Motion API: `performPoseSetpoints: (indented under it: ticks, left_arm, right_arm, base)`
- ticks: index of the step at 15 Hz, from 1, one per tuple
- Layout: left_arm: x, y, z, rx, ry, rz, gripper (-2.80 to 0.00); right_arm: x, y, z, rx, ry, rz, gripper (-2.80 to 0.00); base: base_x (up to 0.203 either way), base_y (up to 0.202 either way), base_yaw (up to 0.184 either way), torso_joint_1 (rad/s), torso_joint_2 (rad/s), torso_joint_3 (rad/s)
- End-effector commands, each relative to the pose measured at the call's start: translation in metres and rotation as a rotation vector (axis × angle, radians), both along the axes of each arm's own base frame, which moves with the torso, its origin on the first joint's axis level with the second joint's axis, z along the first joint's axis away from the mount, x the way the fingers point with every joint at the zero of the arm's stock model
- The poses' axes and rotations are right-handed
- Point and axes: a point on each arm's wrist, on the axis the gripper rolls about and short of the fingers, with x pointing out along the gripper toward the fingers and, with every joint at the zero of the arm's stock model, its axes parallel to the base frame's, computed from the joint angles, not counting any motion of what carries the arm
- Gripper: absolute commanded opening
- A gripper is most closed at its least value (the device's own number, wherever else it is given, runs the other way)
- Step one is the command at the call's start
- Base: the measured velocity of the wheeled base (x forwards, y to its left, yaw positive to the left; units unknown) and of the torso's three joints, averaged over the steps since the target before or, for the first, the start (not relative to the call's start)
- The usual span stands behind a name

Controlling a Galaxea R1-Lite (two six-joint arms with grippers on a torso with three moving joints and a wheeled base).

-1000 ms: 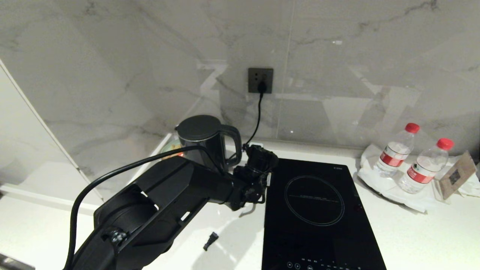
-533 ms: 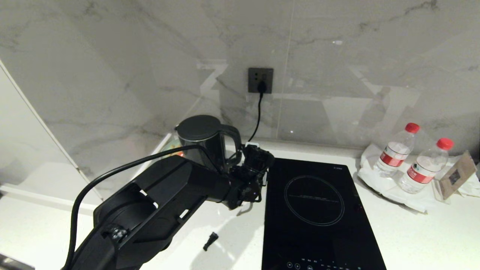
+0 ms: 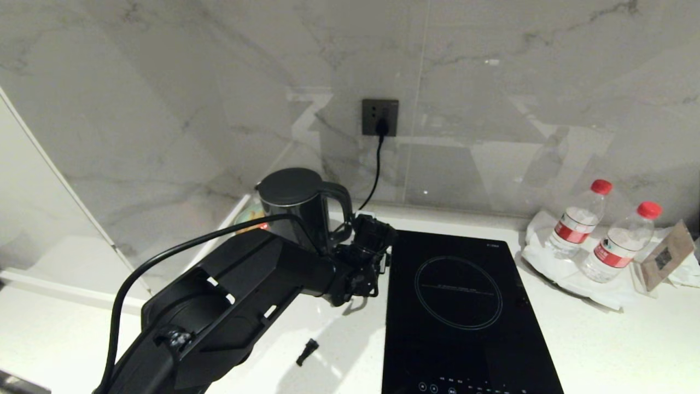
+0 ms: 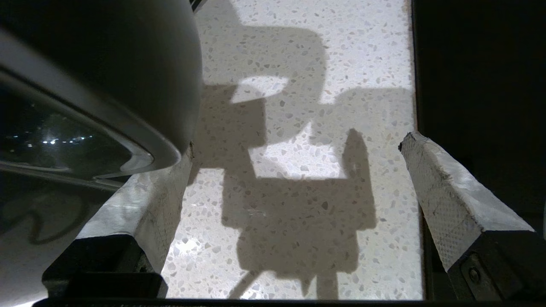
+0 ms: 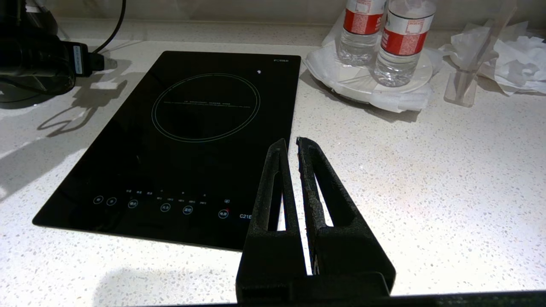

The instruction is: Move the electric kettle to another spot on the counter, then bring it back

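The electric kettle (image 3: 298,205) stands upright at the back of the counter (image 3: 601,339), near the wall, with its loop handle turned toward the cooktop. My left gripper (image 3: 372,241) hangs just beside that handle, pointing mostly sideways. In the left wrist view this gripper (image 4: 296,145) is open wide, with only speckled counter between its taped fingers (image 4: 443,196). The kettle (image 4: 106,64) looms right over the other finger; whether they touch I cannot tell. My right gripper (image 5: 291,143) is shut and empty, parked high by the cooktop's front corner.
A black glass cooktop (image 3: 465,312) lies right of the left gripper. A cord runs from the wall socket (image 3: 379,116) down behind the kettle. Two water bottles (image 3: 577,227) stand on a white tray at the back right beside a sign holder (image 3: 667,254). A small black piece (image 3: 307,351) lies on the counter.
My left gripper has crept slightly left, closer to the kettle's handle. The kettle and everything else stay where they were.
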Motion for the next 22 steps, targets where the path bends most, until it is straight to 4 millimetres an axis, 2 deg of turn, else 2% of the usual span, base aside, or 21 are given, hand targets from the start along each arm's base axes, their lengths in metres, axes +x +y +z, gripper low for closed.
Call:
performPoseSetpoints:
  ticks: [1,22]
  left_arm:
    - [0.002,0.002,-0.002,0.0,-0.001,0.008,0.0]
    - [0.003,0.003,-0.015,0.019,0.013,0.025,0.0]
  right_arm:
    - [0.0,0.0,0.0,0.0,0.001,0.0,-2.8]
    - [0.0,0.0,0.0,0.0,0.0,0.0,-2.8]
  base:
    - [0.0,0.0,0.0,0.0,0.0,0.0]
    - [0.0,0.0,0.0,0.0,0.0,0.0]
